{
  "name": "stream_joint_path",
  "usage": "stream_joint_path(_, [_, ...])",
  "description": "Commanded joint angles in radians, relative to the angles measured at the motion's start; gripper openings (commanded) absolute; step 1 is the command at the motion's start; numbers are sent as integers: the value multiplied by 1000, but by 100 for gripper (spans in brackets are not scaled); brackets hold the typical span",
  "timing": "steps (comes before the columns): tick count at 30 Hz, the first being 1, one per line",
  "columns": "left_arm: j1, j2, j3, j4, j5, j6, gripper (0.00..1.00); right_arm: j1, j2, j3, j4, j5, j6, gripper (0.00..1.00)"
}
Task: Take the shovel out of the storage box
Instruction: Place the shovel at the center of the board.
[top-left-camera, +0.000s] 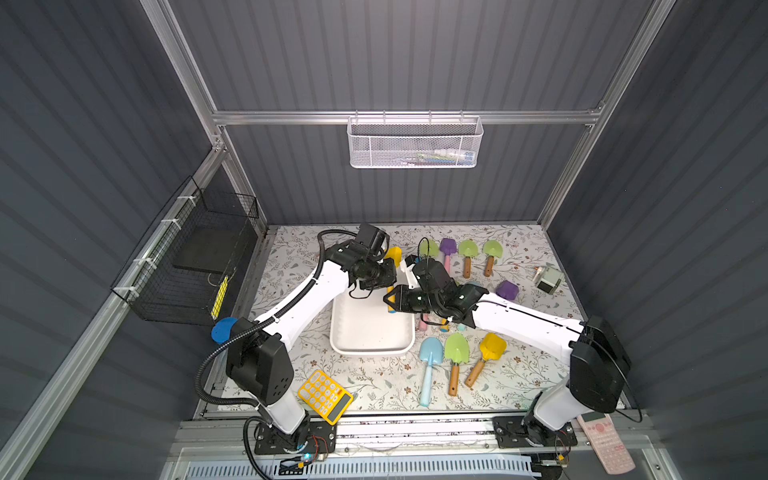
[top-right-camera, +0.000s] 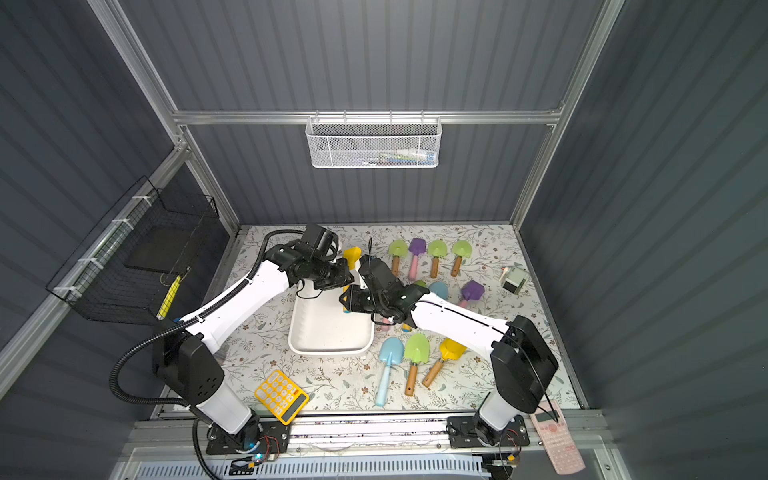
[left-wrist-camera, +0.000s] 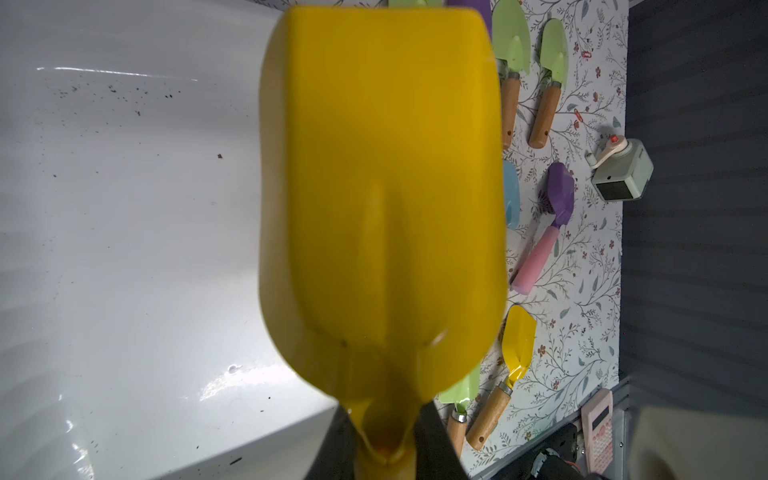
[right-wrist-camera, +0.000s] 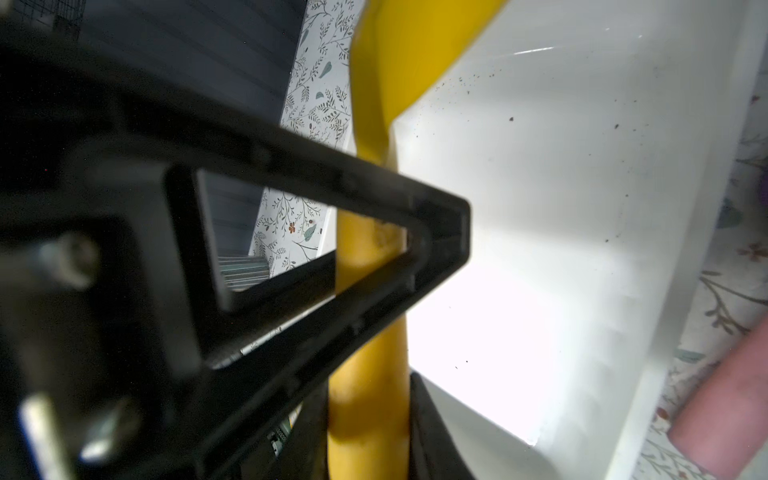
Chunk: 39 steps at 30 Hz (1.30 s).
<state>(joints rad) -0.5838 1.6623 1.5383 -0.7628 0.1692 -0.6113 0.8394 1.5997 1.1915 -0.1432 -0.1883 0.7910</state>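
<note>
Left wrist view: both hands are clamping the yellow shovel (left-wrist-camera: 382, 187).

Standing next to the rig, I'm watching the left hand (left-wrist-camera: 384, 436) pinching the shovel right at the neck under the blade, fingers closed on it. The right hand (right-wrist-camera: 368, 436) is squeezing the same yellow handle a bit further along, and in the right wrist view the left hand's black finger frame is sitting just ahead of it. In both top views the shovel is hanging over the far right part of the white storage box (top-left-camera: 365, 332), blade poking past the far rim. Can't tell if it's touching the box. A green shovel (top-left-camera: 456, 353) is lying on the table (top-left-camera: 374, 386) nearby.
</note>
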Motion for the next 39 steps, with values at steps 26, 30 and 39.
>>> stream_joint_path(26, [19, 5, -83, 128, -9, 135, 100, -554, -774, -598, -239, -234, 33, 13])
stream_joint_path(30, [52, 5, -151, 168, 46, 136, 100, -712, -854, -651, -330, -318, 5, 12])
stream_joint_path(39, [128, -1, -223, 184, 102, 164, 100, -1110, -795, -662, -437, -515, -154, 12])
